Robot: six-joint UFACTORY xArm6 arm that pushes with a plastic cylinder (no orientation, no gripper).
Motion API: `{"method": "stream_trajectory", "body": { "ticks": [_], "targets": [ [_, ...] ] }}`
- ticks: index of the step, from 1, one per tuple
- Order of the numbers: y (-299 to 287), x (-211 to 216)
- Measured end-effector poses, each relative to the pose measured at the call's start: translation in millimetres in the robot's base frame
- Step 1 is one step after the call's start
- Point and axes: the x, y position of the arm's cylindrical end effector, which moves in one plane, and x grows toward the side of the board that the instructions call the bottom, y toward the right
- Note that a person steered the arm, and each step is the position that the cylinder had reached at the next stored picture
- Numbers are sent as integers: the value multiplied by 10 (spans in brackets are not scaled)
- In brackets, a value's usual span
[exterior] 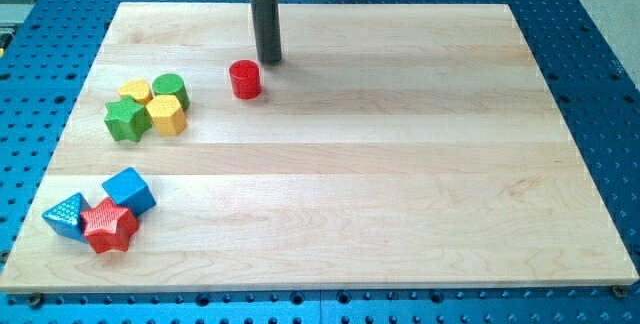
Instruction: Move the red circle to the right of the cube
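The red circle [245, 79] is a short red cylinder standing on the wooden board [400, 164] near the view's top, left of centre. The blue cube [128, 191] sits at the view's lower left, touching a red star [108, 227]. My tip [269, 61] is at the end of the dark rod, just up and right of the red circle, close to it with a small gap. The cube is far from the tip, down and to the left.
A blue triangle [66, 215] lies left of the red star. A cluster sits at the view's left: a yellow block [136, 91], a green cylinder [170, 88], a green star [126, 120] and a yellow hexagon [166, 115].
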Motion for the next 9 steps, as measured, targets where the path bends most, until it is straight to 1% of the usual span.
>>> {"method": "stream_trajectory", "body": {
  "ticks": [1, 2, 3, 4, 5, 6, 7, 8, 9],
  "targets": [
    [-47, 581],
    [171, 224],
    [-247, 175],
    [-558, 721],
    [-496, 1099],
    [-26, 1099],
    [136, 1099],
    [-152, 1033],
    [-412, 1160]
  ]
}}
